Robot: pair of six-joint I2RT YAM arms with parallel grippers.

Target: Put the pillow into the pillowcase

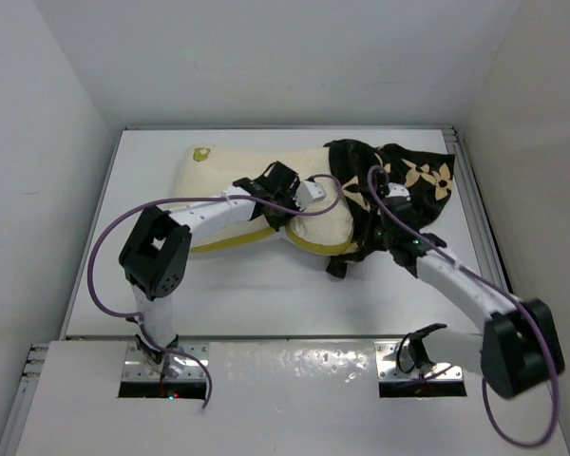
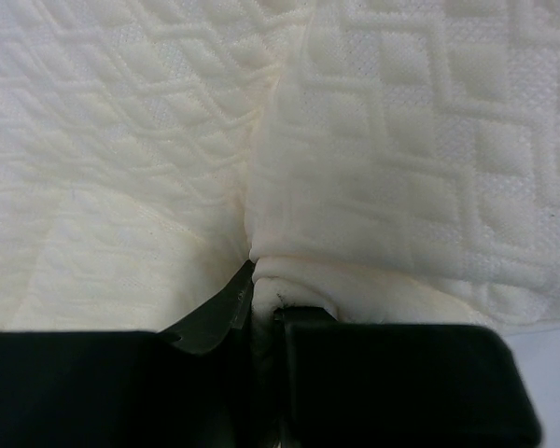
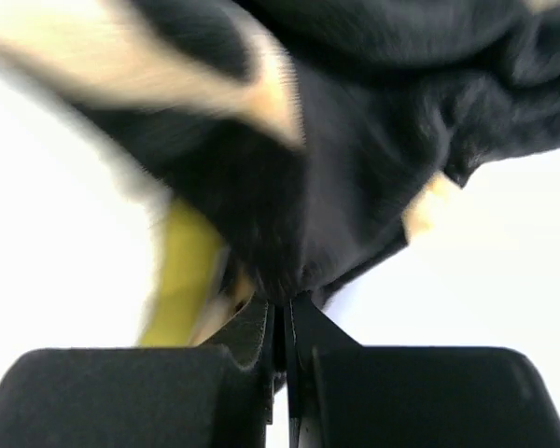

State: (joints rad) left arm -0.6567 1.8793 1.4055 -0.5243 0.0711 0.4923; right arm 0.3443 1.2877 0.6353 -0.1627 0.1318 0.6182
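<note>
The cream quilted pillow [image 1: 218,176] with its mustard side band lies across the table's far middle, its right end tucked into the black flowered pillowcase [image 1: 413,180]. My left gripper [image 1: 309,193] rests on the pillow's top near the case mouth, shut on a pinched fold of the pillow's cream cover [image 2: 289,280]. My right gripper [image 1: 385,217] is shut on the black pillowcase fabric [image 3: 355,187] at its near edge; the yellow band [image 3: 182,266] shows just left of the fingers [image 3: 308,322]. The pillow's right end is hidden inside the case.
White walls enclose the table [image 1: 266,294] on the left, back and right. The pillowcase bunches at the pillow's right end. Purple cables loop from both arms over the table.
</note>
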